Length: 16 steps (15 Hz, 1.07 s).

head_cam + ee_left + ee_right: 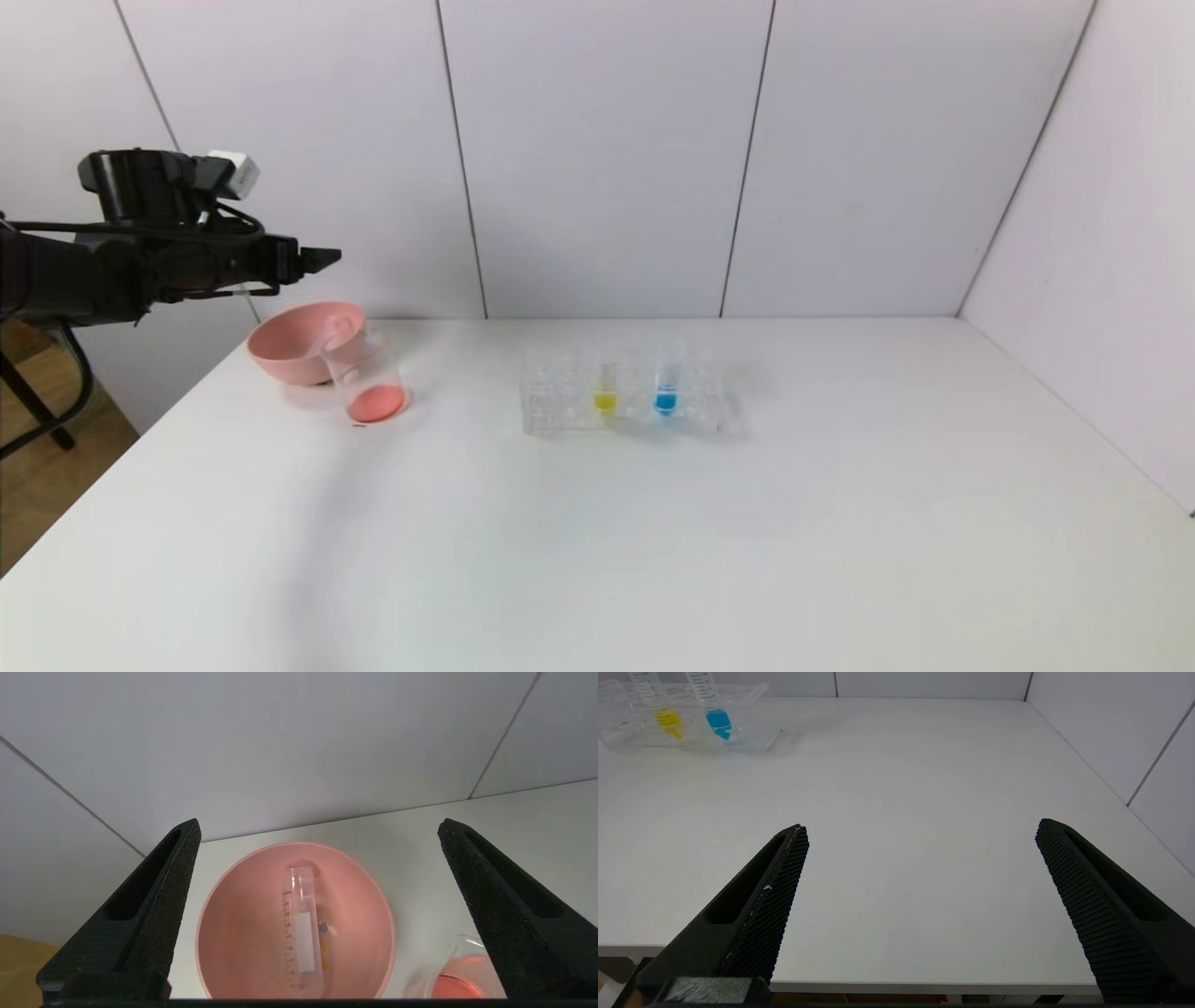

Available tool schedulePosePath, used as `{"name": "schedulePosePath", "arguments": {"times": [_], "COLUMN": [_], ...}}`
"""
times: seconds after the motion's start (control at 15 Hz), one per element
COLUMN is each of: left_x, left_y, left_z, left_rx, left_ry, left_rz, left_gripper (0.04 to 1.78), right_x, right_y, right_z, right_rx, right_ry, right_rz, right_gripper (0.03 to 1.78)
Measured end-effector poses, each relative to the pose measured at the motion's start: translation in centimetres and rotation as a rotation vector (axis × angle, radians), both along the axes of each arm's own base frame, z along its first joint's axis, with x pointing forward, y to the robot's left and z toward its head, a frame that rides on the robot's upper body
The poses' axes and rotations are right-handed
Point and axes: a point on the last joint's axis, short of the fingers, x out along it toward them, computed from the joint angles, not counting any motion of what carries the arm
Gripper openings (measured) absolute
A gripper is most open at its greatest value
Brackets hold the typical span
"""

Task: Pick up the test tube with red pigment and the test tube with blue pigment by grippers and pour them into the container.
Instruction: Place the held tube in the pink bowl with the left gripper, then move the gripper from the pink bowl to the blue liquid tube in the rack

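Observation:
My left gripper hovers open above the pink bowl at the table's back left, with nothing between its fingers. A clear graduated tube lies in that bowl with no liquid showing in it; no test tube with red pigment in it is in view. The container, a clear beaker, stands against the bowl and holds red-orange liquid. The test tube with blue pigment stands upright in the rack. My right gripper is open over the table's front edge, holding nothing.
The clear tube rack sits mid-table near the back. A yellow-liquid tube stands in it beside the blue one. White walls close the back and right of the table.

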Motion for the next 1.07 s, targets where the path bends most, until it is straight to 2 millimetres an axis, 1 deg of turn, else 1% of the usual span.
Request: {"name": "schedulePosePath", "arguments": {"times": [0.13, 0.33, 0.6, 0.87, 1.07], "left_x": [-2.0, -5.5, -9.6, -12.5, -13.9], "left_y": [-0.7, -2.1, -4.2, -7.2, -9.7], "left_z": [1.7, 4.2, 6.5, 8.0, 8.6], "left_rx": [0.004, 0.01, 0.009, -0.013, -0.071], "left_ry": [-0.027, -0.068, -0.117, -0.197, -0.233], "left_rz": [-0.01, -0.027, -0.072, -0.161, -0.242], "left_gripper": [1.76, 1.76, 1.76, 1.76, 1.76], "right_x": [0.0, 0.0, 0.0, 0.0, 0.0], "right_y": [0.0, 0.0, 0.0, 0.0, 0.0], "right_z": [0.0, 0.0, 0.0, 0.0, 0.0], "right_rx": [0.0, 0.0, 0.0, 0.0, 0.0], "right_ry": [0.0, 0.0, 0.0, 0.0, 0.0], "right_rz": [0.0, 0.0, 0.0, 0.0, 0.0], "right_gripper": [1.77, 1.77, 1.78, 1.78, 1.78]}}
